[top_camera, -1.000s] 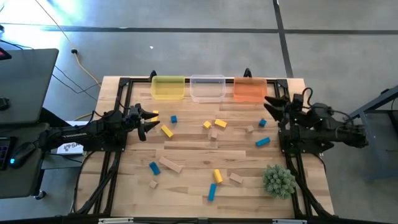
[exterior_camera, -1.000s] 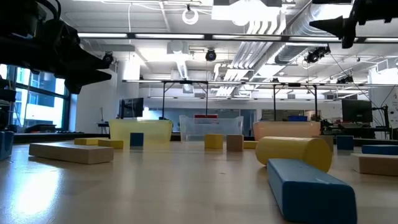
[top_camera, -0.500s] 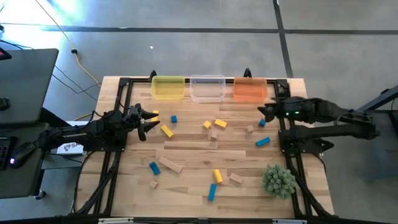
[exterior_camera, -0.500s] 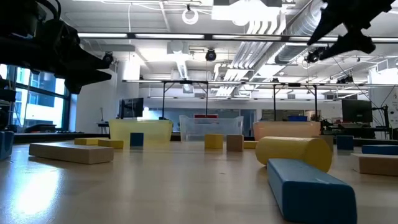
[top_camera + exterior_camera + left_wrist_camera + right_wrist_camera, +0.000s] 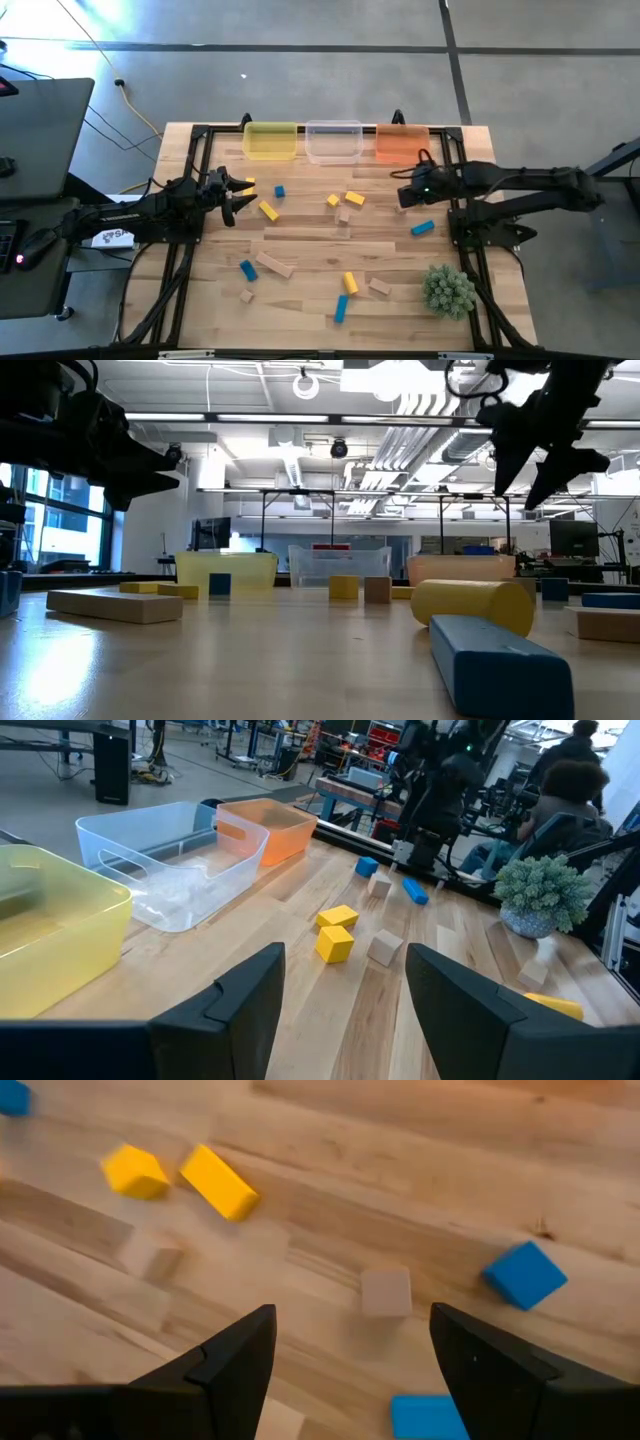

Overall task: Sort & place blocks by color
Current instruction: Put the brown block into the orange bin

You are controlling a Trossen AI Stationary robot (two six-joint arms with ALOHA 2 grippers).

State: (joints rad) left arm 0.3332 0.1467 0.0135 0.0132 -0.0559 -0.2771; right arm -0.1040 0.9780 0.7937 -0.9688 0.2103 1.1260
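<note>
From above, my right fingers [image 5: 404, 192] hang spread over the bench [image 5: 310, 240] near a tan cube [image 5: 401, 207], holding nothing. Left fingers [image 5: 240, 195] wait spread by a yellow bar [image 5: 268, 210]. Right wrist: tan cube [image 5: 386, 1292] sits between my fingers, blue cube [image 5: 524, 1275] beside.

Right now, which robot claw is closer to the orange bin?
The right claw. It hangs open over the table just in front of the orange bin. The left claw waits far across the table, nearer the yellow bin.
</note>
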